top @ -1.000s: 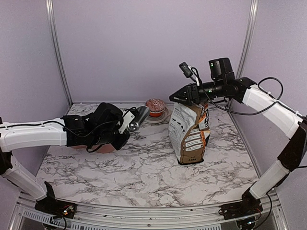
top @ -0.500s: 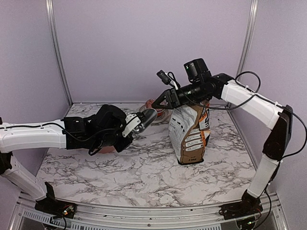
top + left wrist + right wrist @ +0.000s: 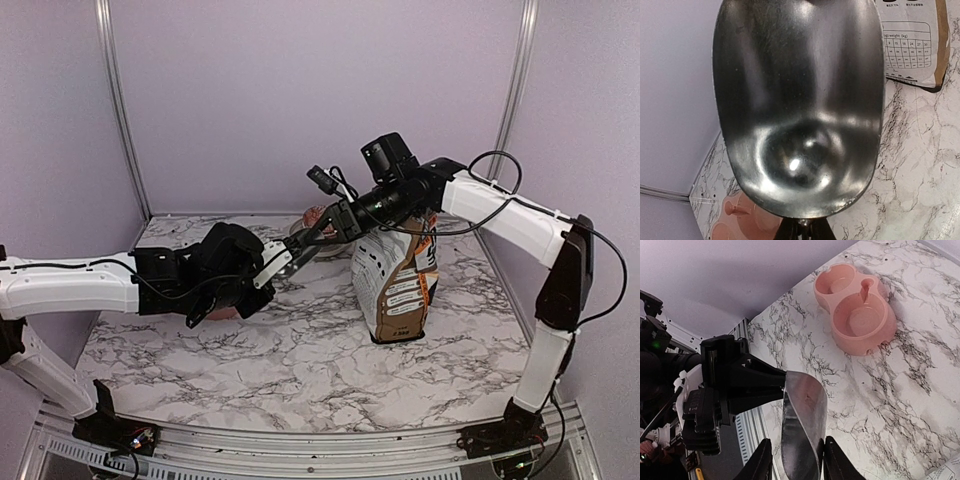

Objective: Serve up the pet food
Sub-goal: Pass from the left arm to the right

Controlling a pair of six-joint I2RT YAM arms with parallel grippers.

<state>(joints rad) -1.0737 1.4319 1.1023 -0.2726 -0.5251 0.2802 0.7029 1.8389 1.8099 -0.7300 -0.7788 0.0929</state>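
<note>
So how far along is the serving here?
Early. Done: the left gripper holds the metal scoop by its handle. In hand: the right gripper straddles the scoop's front end; whether it grips is unclear. Left: scoop and pink bowl are both empty, no kibble visible, and the bag stands upright.

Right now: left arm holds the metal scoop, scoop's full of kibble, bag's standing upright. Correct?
No: the scoop is empty, just bare shiny metal inside, as the left wrist view shows. The left arm does hold it, and the bag stands upright.
</note>
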